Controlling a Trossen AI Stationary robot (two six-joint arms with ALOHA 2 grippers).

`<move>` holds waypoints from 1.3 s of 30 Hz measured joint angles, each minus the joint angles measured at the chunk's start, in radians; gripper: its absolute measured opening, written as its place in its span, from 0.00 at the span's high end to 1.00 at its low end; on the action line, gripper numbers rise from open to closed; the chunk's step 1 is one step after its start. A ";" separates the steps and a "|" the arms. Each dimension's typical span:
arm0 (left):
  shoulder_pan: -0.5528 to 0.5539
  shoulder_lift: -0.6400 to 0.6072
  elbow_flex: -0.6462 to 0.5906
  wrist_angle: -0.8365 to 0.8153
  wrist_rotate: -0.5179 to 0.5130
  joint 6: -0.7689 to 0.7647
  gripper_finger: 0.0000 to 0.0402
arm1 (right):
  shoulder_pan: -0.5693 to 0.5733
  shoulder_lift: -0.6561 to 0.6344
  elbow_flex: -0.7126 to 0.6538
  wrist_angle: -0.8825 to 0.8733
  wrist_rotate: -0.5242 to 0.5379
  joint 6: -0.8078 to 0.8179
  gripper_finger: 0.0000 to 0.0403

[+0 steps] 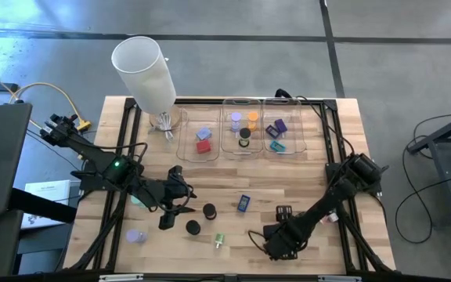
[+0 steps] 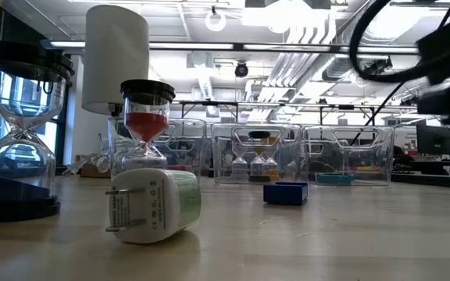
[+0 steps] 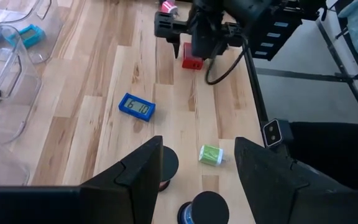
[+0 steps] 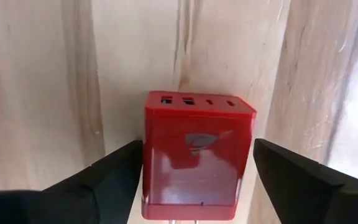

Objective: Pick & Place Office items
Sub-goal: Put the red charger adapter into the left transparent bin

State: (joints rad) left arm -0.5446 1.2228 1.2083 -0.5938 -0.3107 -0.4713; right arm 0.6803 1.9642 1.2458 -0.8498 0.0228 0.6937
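Observation:
My right gripper (image 1: 276,239) points down near the table's front edge, open. Its fingers stand on either side of a red charger block (image 4: 197,162), which rests flat on the wood. My left gripper (image 1: 180,207) hovers open left of centre, above two black-capped hourglasses (image 3: 166,163) (image 3: 207,208), with nothing between its fingers. A green-and-white plug (image 3: 211,154) lies on its side, and a blue clock (image 3: 137,106) lies flat beyond it. A lavender cap (image 1: 135,235) sits at the front left.
Three clear trays (image 1: 245,131) holding several small items stand along the far edge. A big white cylinder (image 1: 143,70) rises at the far left. A pink piece (image 3: 168,7) lies past the right gripper, near the table's right side.

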 joint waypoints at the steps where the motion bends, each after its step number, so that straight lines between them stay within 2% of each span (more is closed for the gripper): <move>1: 0.000 0.000 0.000 0.000 0.000 0.000 0.52 | -0.004 0.000 -0.011 0.015 -0.023 0.013 0.26; 5: 0.000 0.000 0.000 0.000 0.000 0.000 0.52 | -0.017 -0.002 -0.047 0.070 -0.063 0.037 0.30; 12: 0.000 0.000 0.000 0.000 0.000 0.000 0.52 | -0.040 -0.002 -0.051 0.076 -0.088 0.075 0.51; 19: 0.000 0.000 0.000 0.000 0.000 0.000 0.52 | -0.043 -0.006 -0.053 0.080 -0.081 0.098 0.51; 24: 0.000 0.000 0.000 0.000 0.000 0.014 0.52 | -0.041 -0.053 -0.058 0.127 -0.055 0.107 0.51; 32: 0.000 0.000 0.000 0.000 0.000 0.083 0.52 | -0.062 -0.157 -0.052 0.494 -0.037 0.047 0.50; 34: 0.000 0.002 0.000 0.000 0.000 0.101 0.52 | -0.072 -0.170 -0.056 0.574 -0.040 -0.002 0.50; 39: -0.002 0.039 0.000 0.020 0.002 0.108 0.52 | -0.136 -0.181 -0.053 0.922 -0.117 -0.170 0.50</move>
State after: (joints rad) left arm -0.5461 1.2615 1.2083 -0.5742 -0.3091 -0.3638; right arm 0.5439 1.7832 1.1931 0.0720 -0.0938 0.5237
